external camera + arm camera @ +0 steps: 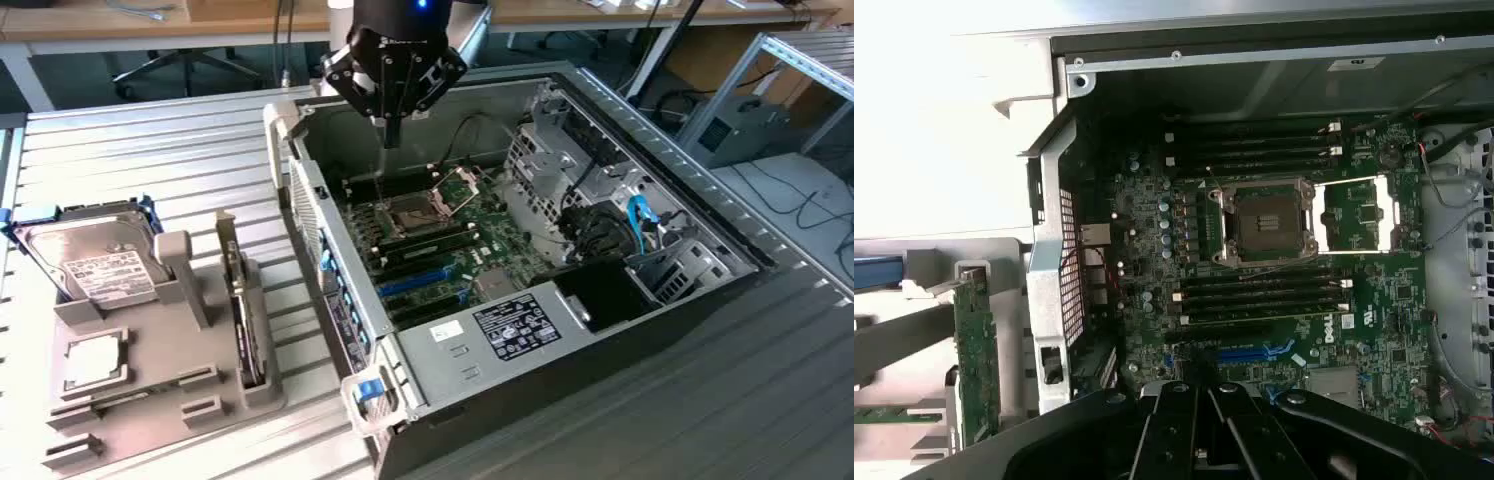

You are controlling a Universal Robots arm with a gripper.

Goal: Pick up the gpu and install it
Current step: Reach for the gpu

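Gripper (390, 138) is shut, fingers pressed together, nothing in them. It hangs over the open computer case (574, 110), tips pointing down at the motherboard (447, 245) near the processor socket (407, 212).

The gpu (243, 320) is not in the case. It stands on its long edge in a slot of the grey holder (147, 400) on the table, just outside the case's side wall, with the hard drive (100, 262) on its far side. From the gripper it lies toward the exterior view's left and nearer the camera, well apart.

Its long axis runs roughly parallel to that side wall. In the wrist view the thin green board (976, 350) beyond the wall is probably this card, though partly cut off; gripper (1196, 385) is over the motherboard there too.

Card untouched, slot in the case not yet filled.
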